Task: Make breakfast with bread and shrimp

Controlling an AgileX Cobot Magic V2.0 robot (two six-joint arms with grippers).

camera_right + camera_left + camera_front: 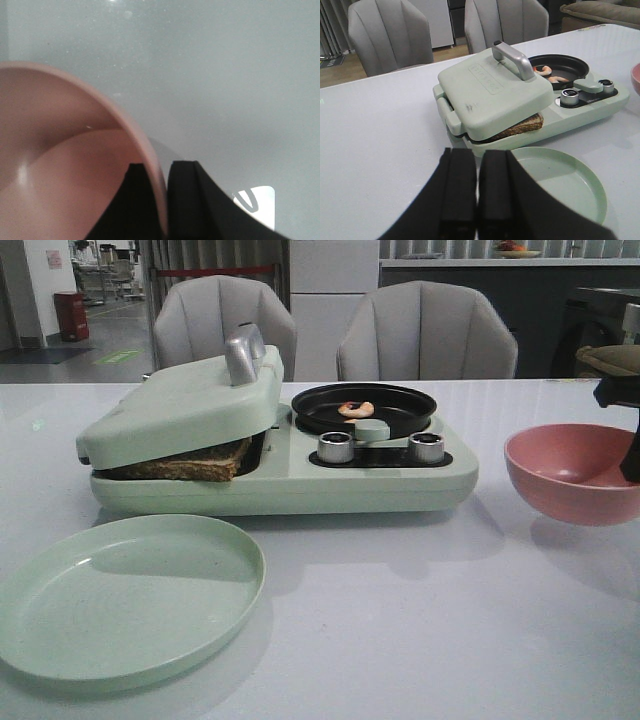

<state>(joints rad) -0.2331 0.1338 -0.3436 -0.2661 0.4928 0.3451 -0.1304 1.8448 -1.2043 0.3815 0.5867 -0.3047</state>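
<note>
Right claw: pinched on the rim of the pink bowl, which looks empty.
Left claw: closed, empty, above the table.
Bread: inside the press under its tilted lid.
Shrimp: lying in the black pan.
Progress: loading looks done; green plate unfilled, serving remains.

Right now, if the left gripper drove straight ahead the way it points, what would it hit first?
Probably the sandwich maker's lid and the bread under it. The left gripper looks shut; depth is uncertain.
</note>
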